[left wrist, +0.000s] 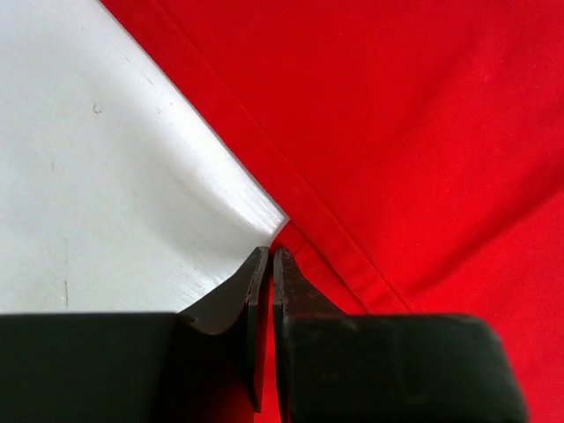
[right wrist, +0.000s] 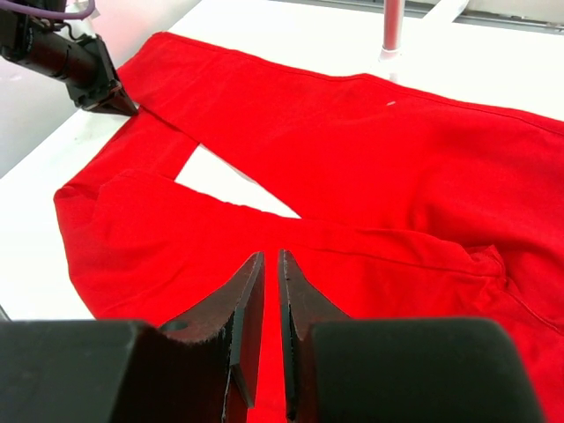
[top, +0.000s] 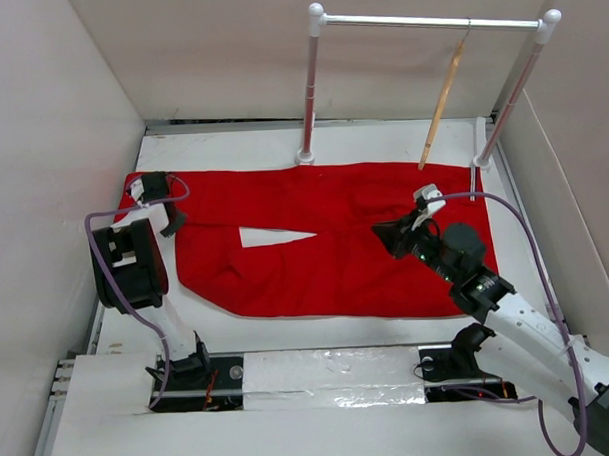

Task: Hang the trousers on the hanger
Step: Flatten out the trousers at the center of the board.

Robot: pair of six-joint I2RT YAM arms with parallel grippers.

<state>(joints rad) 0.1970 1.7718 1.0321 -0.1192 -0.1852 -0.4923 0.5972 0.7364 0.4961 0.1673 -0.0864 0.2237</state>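
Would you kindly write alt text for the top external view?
Red trousers lie spread on a white table, the left arm at their left edge, the right arm over their right half. Behind, a wooden hanger hangs from a rail.

**White worktop, red cloth spread across it**

The white table (top: pixel 382 140) carries the trousers (top: pixel 336 257), which lie flat across its middle, from close to the left edge to close to the right edge. The two legs point left, and a narrow wedge of bare white shows between them. Bare strips run along the far and near edges. The white rail stands near the far edge. Its left foot (top: pixel 304 158) is just beside the cloth and its right foot (top: pixel 479 162) is towards the far right corner.
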